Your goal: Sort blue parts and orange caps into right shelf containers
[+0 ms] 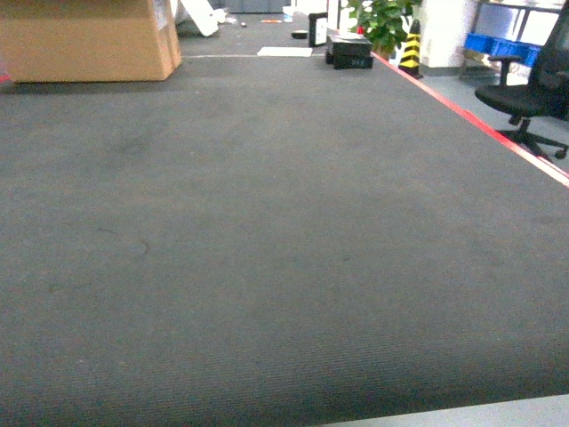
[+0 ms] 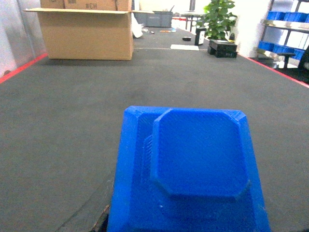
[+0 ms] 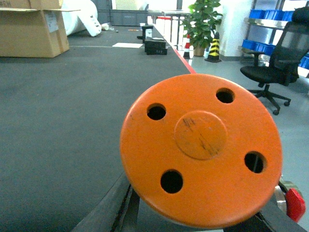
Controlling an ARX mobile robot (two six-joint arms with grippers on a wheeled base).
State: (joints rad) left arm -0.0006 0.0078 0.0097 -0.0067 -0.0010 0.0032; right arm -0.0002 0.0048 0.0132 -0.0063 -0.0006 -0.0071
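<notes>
A blue part, a flat block with a raised octagonal face, fills the lower left wrist view; my left gripper is shut on it above the dark carpet, its fingers almost wholly hidden. In the right wrist view an orange cap, a round disc with several holes, sits close to the camera. My right gripper is shut on it, dark fingers showing beneath. The right shelf containers, blue crates on a steel shelf, stand far off at the right. Neither gripper shows in the head view.
Dark carpet stretches ahead, edged by a red line on the right. A black office chair stands before the shelf. A cardboard box sits far left; black cases, a potted plant and a striped cone stand at the back.
</notes>
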